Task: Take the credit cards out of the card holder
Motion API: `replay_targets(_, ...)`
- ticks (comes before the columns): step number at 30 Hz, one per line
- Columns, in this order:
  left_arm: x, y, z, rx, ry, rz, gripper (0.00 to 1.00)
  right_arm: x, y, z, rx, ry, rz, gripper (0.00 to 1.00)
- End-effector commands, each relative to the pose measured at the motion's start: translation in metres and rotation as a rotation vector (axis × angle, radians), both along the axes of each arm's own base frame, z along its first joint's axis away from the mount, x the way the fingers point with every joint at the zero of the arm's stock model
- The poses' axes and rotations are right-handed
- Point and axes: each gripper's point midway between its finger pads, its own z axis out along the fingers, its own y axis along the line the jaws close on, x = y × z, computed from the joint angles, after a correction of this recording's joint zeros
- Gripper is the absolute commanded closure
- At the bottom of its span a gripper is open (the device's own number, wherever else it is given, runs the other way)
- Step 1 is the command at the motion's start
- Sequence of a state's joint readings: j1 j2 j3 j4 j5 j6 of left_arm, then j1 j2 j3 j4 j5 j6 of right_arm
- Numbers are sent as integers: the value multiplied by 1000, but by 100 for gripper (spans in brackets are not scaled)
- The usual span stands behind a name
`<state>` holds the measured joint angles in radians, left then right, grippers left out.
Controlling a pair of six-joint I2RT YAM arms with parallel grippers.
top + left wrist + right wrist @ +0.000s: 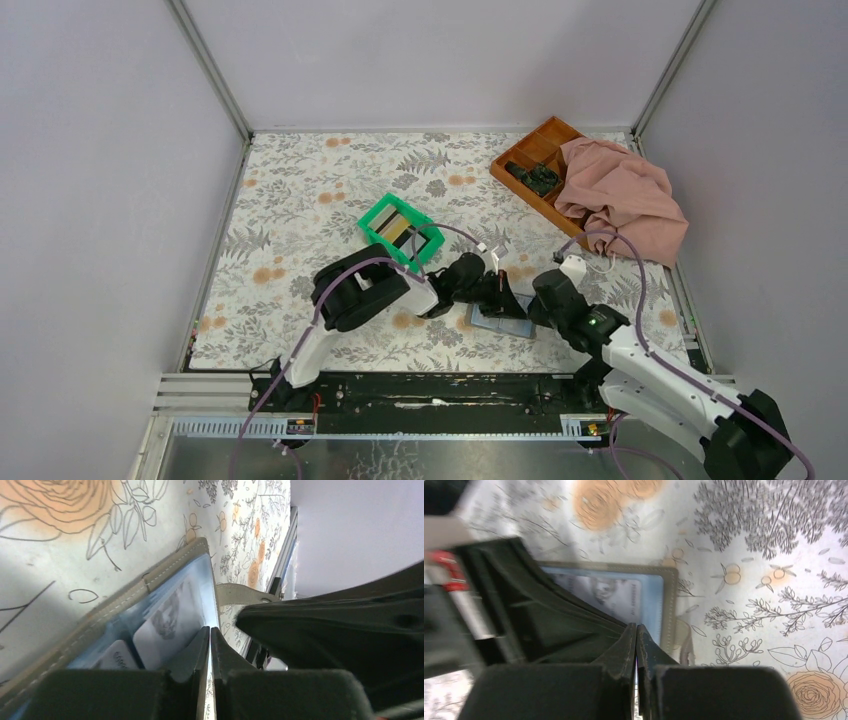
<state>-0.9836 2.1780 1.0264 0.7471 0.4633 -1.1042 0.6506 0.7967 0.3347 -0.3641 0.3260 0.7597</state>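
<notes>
The floral-patterned table (300, 190) carries everything. At its far right corner a pink cloth (625, 195) is draped over one end of an orange-brown compartment tray (533, 150); one open compartment holds small dark objects (536, 178), too small to identify. Near the middle stands a green bin (368, 226) with a few credit cards (398, 228) upright in a row inside it. Nearer the arms, the card holder (497, 322) lies open on the table, beneath both grippers. A pale card (172, 617) with a printed figure sits in its clear blue-tinted pocket. The left gripper (210, 641) hangs over that pocket with its fingers pressed together. The right gripper (636, 630) is also pinched closed, above the holder's stitched edge.
</notes>
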Motion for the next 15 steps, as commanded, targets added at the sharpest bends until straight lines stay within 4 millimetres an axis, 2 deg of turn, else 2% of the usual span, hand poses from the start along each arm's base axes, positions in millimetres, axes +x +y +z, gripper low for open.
replay_targets(1,-4,-7,5,-30,-2,-31,90,25,3,59,41,-169,-32,97)
replay_targets(4,1,-1,12,-39,-29,-12,89,26,-1,75,42,-215,-22,92)
replay_targets(8,5,4,49,-86,-130,-3,79,28,5,81,64,-243,3,74)
replay_targets(10,6,8,67,-110,-178,3,70,30,8,81,70,-244,12,67)
replay_targets(12,8,14,83,-134,-227,11,58,33,11,81,73,-243,16,65)
replay_targets(14,11,23,91,-127,-261,15,44,36,16,80,84,-253,30,67)
replay_targets(15,13,30,88,-109,-270,21,35,37,19,79,92,-252,35,70)
